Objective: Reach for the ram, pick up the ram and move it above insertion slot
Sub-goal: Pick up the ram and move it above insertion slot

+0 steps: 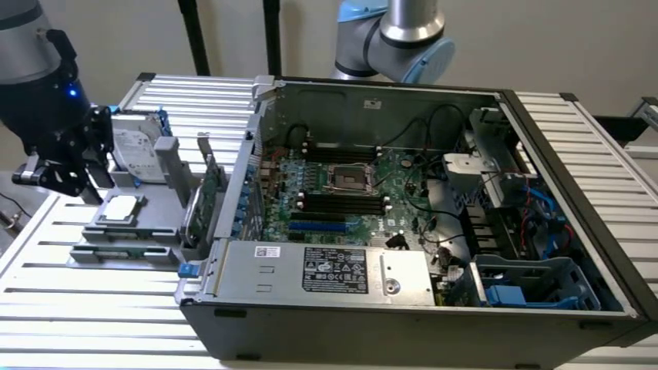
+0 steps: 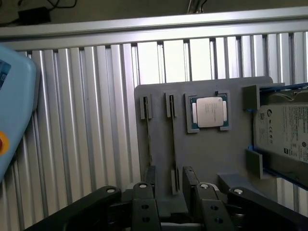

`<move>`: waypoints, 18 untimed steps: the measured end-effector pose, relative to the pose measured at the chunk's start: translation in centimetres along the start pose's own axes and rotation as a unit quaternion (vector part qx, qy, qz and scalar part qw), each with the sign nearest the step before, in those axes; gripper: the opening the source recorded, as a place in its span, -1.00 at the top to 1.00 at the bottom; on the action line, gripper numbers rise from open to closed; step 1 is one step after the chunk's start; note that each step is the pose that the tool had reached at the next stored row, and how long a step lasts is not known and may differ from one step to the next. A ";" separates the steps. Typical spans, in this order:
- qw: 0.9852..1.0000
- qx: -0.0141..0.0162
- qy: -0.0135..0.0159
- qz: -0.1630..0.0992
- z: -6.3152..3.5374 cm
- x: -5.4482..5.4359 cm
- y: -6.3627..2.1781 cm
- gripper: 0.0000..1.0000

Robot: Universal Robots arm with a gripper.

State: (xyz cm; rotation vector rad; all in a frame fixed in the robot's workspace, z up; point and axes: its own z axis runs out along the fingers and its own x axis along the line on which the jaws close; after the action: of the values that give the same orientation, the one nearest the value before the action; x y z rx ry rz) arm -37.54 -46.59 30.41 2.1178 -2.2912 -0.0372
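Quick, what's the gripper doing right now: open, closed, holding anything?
Gripper: open, holding nothing, jaws still above the ram.

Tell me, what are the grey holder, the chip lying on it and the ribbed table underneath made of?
The grey holder looks like matte plastic, perhaps printed: dull, even grey with blocky ridges. The chip has a silvery, smooth lid, likely metal. The ribbed table seems to be bare aluminium: bright, reflective, evenly grooved slats.
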 end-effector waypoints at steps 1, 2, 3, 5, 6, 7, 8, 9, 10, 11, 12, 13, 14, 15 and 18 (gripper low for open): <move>1.000 0.000 0.000 0.000 0.18 0.0 0.00 0.27; 1.000 0.000 0.000 0.000 0.36 0.1 -0.01 0.27; 1.000 0.000 0.000 0.000 0.54 0.1 -0.02 0.27; 1.000 0.000 0.000 0.000 0.90 0.1 -0.04 0.27; 1.000 0.000 0.000 0.000 1.09 0.1 -0.05 0.27; 1.000 0.000 0.000 0.000 1.27 0.2 -0.05 0.27; 1.000 0.000 0.000 0.000 1.45 0.2 -0.06 0.27; 1.000 0.000 0.000 0.000 1.63 0.2 -0.07 0.27; 1.000 0.000 0.000 0.000 1.81 0.3 -0.08 0.27; 1.000 0.000 0.000 0.000 1.99 0.3 -0.09 0.27; 1.000 0.000 0.000 0.000 2.18 0.4 -0.10 0.27; 1.000 0.000 0.000 0.000 2.36 0.4 -0.10 0.27; 1.000 0.000 0.000 0.000 2.55 0.5 -0.12 0.27; 1.000 0.000 0.000 0.000 2.72 0.5 -0.13 0.27; 1.000 0.000 0.000 0.000 3.27 0.7 -0.16 0.27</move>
State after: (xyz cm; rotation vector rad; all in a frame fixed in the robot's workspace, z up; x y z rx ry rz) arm -37.54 -47.28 27.13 2.1179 -2.2912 -0.0372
